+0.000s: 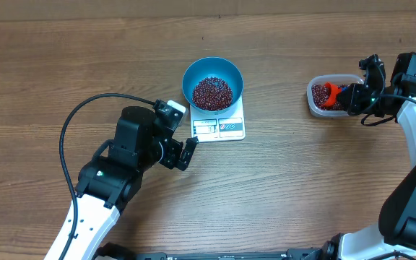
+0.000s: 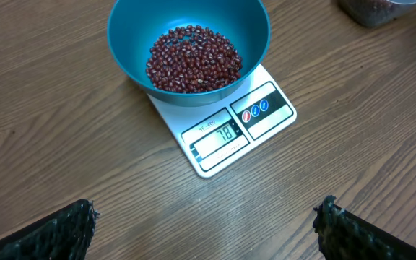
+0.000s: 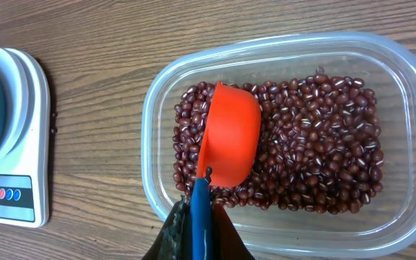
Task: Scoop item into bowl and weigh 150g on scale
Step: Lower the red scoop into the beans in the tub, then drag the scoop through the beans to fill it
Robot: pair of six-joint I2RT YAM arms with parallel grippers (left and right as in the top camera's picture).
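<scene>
- The round deep bright-blue bowl point(image 1: 191, 78) stands on the flat white rectangular kitchen scale point(image 1: 219, 129), near the middle of the brown wooden counter point(image 1: 63, 58).
- A pile of small dark red-maroon oval beans point(image 1: 212, 93) lies in the bottom of the bowl.
- The display of the scale reads 78.
- The left hand point(image 2: 206, 235) is spread wide and holds nothing; it is over the bare counter, just beside the display edge of the scale.
- The clear rounded-rectangular plastic tub point(image 3: 157, 108) stands well apart to the right and holds more of the same beans.
- The right hand point(image 3: 197, 235) is closed tightly on the blue handle point(image 3: 201, 209) of the small orange-red plastic scoop point(image 3: 230, 133).
- The scoop rests on the beans in the left part of the tub, with its rounded outer side up.
</scene>
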